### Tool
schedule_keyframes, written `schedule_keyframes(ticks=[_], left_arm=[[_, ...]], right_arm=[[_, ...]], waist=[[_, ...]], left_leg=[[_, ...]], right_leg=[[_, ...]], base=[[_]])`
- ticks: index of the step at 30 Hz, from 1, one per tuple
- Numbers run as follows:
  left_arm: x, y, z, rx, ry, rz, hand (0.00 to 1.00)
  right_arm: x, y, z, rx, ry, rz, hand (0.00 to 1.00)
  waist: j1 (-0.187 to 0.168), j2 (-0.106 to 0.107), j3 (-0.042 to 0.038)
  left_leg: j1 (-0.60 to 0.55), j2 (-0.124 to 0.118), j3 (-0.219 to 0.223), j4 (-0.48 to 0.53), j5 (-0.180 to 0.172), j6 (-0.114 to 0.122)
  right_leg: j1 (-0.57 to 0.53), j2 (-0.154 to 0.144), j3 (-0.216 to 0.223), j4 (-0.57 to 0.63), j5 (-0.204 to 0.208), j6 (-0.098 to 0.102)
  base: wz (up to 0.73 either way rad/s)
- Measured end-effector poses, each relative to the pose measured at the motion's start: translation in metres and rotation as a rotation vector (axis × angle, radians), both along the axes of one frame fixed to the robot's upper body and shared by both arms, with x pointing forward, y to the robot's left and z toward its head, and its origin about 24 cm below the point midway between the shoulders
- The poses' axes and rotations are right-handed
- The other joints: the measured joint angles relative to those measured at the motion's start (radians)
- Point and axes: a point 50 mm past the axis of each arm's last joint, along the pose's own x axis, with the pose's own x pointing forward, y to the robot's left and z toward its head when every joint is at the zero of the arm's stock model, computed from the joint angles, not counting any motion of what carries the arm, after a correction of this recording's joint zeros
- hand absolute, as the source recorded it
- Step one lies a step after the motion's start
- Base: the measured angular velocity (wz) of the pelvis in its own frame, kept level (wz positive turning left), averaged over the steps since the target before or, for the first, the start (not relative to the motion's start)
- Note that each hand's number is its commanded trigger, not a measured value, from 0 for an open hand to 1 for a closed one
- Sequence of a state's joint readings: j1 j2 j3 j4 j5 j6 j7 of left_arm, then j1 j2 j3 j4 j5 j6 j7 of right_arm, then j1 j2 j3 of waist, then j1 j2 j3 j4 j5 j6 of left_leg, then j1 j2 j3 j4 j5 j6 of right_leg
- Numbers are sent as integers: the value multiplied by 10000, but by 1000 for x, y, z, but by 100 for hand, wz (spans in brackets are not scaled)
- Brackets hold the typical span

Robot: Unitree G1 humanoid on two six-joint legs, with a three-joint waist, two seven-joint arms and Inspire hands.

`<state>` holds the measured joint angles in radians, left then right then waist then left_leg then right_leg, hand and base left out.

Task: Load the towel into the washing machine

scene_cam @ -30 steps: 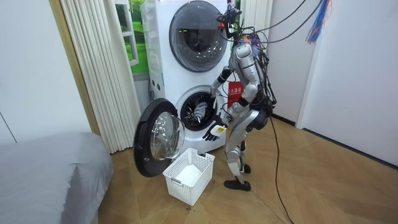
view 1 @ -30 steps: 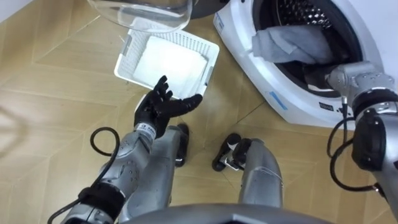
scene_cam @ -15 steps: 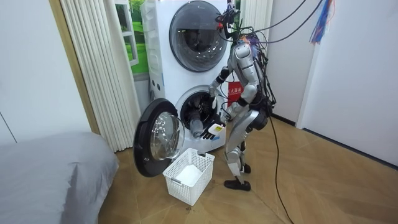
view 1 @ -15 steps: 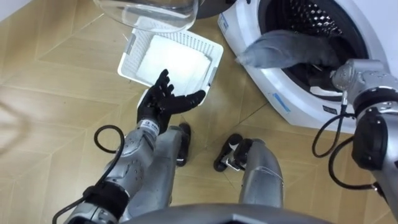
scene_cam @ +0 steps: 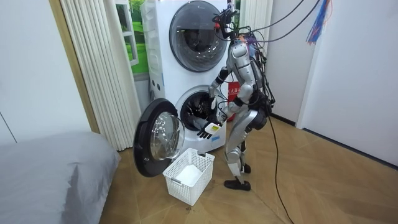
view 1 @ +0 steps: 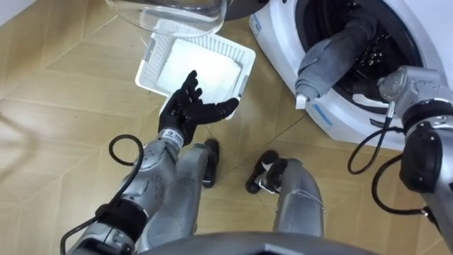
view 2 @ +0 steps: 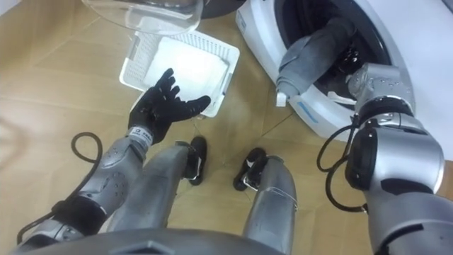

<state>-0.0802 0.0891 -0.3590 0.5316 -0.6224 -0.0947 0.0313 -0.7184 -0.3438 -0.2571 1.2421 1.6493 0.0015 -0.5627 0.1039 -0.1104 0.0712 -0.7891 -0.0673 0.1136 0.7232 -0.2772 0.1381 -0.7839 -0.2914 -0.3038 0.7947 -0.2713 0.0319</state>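
Towel [view 1: 322,60] has stretched from a bunch at the drum mouth into a long fold drooping over the lip of the washing machine [view 1: 333,120], likely mid-feed. Right hand reaches inside, grip untellable; left hand [view 1: 190,110], fingers apart, held clear above basket [view 1: 152,53].

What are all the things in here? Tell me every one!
towel: one, grey, hanging out of the drum
washing machine: one, white, door open
door: one, clear glass, above the basket
basket: one, white, on the floor
upper machine: one, white, stacked on top
bed: one, grey, room view's left
curtains: two, pale, beside the machines
left hand: one, black, open, near the basket
right arm: one, silver, stretched to the drum
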Motion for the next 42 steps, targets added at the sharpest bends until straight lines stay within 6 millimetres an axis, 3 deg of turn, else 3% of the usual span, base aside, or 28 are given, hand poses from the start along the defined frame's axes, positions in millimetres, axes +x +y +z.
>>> schedule_keyframes(ticks=[4,12,18,21,24,28,31,33,35,36,38,42], left_arm=[[1,0,0,71,-30,-36,0],[-2,5,-12,747,450,-220,0],[1,17,-18,1132,646,98,0],[-4,28,-27,2256,899,-175,0],[-14,44,-38,3249,1394,-315,0],[-42,70,-59,4786,2584,-455,0],[-70,89,-71,5491,3504,-302,0],[-84,98,-76,5711,3956,-164,0],[-102,107,-81,6064,4423,68,0],[-107,109,-82,6115,4562,139,0],[-128,119,-87,6333,5232,310,0],[-152,128,-93,6607,6103,615,0]], right_arm=[[-1,0,-1,-7,-6,-56,0],[-7,1,-12,-504,-408,261,0],[-27,3,-37,-2060,-84,1627,0],[-48,4,-58,-2867,199,2685,0],[-67,6,-74,-3537,512,3756,0],[-108,4,-101,-4442,1374,5396,0],[-134,3,-114,-4949,1918,6531,0],[-154,4,-124,-5019,2314,7085,0],[-187,3,-136,-4981,3039,7708,0],[-194,2,-137,-5005,3220,7843,0],[-220,0,-143,-5117,3927,8440,0],[-253,0,-150,-5114,4824,9309,0]], waist=[[0,39,-5],[-30,528,4],[-71,614,-26],[-84,684,-38],[-111,710,-54],[-189,907,-228],[-201,985,-432],[-237,1012,-457],[-305,982,-609],[-312,962,-657],[-474,938,-696],[-627,913,-695]], left_leg=[[48,5,36,-54,6,10],[834,38,59,-537,40,43],[1618,113,85,-1202,75,9],[2015,205,92,-1506,76,6],[2535,216,221,-1805,79,1],[3415,206,229,-2276,80,-1],[4108,221,234,-2747,84,-10],[4669,238,231,-3050,109,-52],[5368,264,246,-3493,118,-68],[5510,266,250,-3591,127,-83],[6093,323,250,-3980,176,-169],[6943,396,253,-4443,220,-301]], right_leg=[[30,-5,-1,-25,2,4],[830,159,11,-625,124,113],[1627,453,38,-1494,287,214],[2180,683,19,-2136,399,307],[2689,843,326,-2559,437,354],[3604,1030,558,-3310,511,448],[4332,1175,599,-3855,632,479],[4901,1288,602,-4362,710,490],[5614,1408,572,-4898,794,511],[5755,1431,571,-5000,809,515],[6307,1577,576,-5398,933,452],[7140,1755,566,-5882,1013,416]], base=[[0],[-3],[-5],[-2],[-2],[-1],[-13],[-9],[-9],[-18],[-18],[-15]])
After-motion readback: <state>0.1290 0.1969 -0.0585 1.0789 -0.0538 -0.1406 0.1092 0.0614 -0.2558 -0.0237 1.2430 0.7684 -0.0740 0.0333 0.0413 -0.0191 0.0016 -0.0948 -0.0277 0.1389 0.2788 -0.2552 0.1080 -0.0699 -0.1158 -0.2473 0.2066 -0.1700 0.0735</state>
